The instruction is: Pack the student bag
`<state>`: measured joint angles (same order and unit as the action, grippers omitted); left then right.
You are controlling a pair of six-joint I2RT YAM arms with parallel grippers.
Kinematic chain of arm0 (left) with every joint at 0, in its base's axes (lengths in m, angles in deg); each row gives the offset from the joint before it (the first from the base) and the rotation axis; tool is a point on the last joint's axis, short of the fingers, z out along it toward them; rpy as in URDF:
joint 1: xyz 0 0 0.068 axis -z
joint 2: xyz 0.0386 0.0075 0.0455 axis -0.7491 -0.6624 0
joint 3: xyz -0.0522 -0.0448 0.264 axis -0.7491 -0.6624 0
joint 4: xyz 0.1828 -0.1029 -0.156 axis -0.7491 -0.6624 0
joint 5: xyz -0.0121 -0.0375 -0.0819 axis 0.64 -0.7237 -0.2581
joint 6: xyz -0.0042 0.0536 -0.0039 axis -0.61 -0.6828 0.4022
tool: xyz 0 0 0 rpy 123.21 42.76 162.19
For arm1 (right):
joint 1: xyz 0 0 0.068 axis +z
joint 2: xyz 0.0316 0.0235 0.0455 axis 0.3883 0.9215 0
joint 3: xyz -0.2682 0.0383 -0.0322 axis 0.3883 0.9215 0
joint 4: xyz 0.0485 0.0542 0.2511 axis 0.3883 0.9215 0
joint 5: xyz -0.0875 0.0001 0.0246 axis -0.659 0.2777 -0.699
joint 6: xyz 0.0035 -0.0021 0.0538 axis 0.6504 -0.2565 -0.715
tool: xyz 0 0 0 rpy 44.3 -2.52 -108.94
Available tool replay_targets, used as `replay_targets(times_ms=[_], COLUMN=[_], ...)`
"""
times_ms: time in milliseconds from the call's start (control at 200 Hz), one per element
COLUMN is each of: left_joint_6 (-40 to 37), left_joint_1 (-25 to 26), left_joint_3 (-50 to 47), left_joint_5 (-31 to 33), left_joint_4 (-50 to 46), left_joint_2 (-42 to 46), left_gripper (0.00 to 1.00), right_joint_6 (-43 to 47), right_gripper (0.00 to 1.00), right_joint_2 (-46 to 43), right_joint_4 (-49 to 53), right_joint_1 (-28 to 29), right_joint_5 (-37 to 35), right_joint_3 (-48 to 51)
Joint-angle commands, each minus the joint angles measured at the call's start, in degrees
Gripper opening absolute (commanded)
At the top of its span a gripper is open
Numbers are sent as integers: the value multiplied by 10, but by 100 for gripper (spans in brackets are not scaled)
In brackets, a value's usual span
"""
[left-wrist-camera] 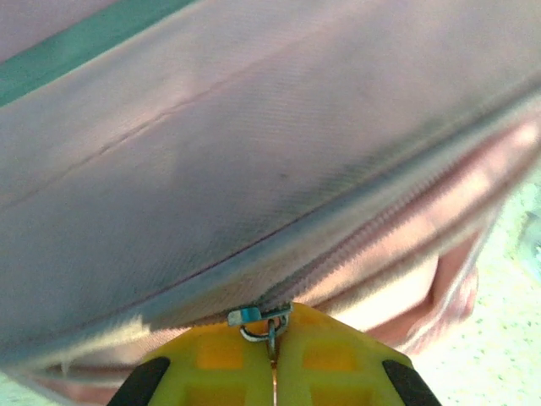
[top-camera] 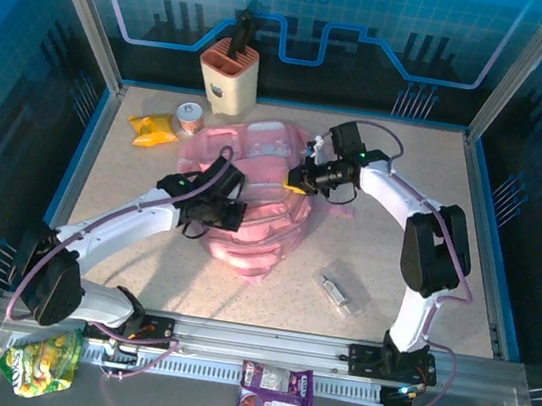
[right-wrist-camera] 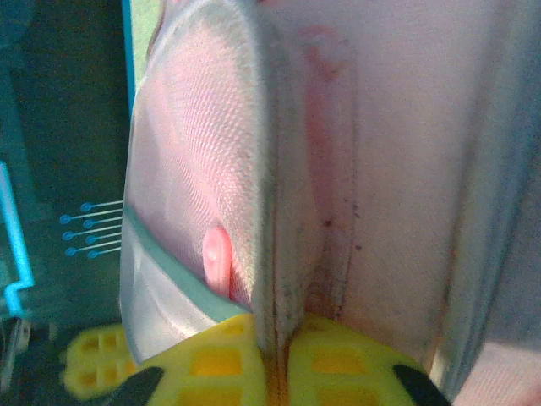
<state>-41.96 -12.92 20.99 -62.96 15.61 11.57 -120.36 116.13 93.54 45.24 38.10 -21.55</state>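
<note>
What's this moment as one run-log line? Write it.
left end effector: shut on small metal zip pull | right end effector: shut on soft pink fabric backpack edge

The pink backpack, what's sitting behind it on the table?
Behind the student bag stand a beige holder with a dark tool, a small round tub and a yellow packet. The bag hides whatever lies under it.

No text, brand or number is legible. The green packet [top-camera: 42,361] and purple packet [top-camera: 274,397], both on the near side of the bag [top-camera: 256,239], and the yellow packet [top-camera: 152,128], beyond it to the left, carry print too small to read.
</note>
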Motion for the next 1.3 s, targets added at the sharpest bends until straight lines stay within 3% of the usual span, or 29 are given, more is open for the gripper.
replay_targets(times_ms=[0, 65, 160, 270, 435, 715, 1106, 1291], left_joint_6=[28, 32, 34, 35, 35, 30, 2, 7], left_joint_1=[56, 63, 64, 63, 64, 63, 64, 63], left_joint_3=[32, 38, 47, 42, 32, 35, 31, -4], left_joint_5=[-55, -56, -38, -33, -37, -47, -31, -4], left_joint_4=[23, 33, 29, 39, 59, 59, -6, -67], left_joint_2=[-26, -40, -49, -42, -33, -39, -24, 15], left_gripper=[0, 0, 0, 0, 0, 0, 0, 0], right_joint_6=[67, 72, 71, 46, -32, -73, 1, 34], right_gripper=[21, 35, 40, 53, 56, 50, 7, 0], right_joint_2=[20, 20, -1, -54, -106, -81, -39, -27], right_joint_4=[47, 71, 81, 60, -23, -55, 18, 43], right_joint_1=[-7, -8, -10, -11, 8, 52, 26, -3], right_joint_5=[-45, -66, -74, -63, -1, 16, -11, -21], right_joint_3=[-73, -88, -58, 17, 107, 98, 32, -5])
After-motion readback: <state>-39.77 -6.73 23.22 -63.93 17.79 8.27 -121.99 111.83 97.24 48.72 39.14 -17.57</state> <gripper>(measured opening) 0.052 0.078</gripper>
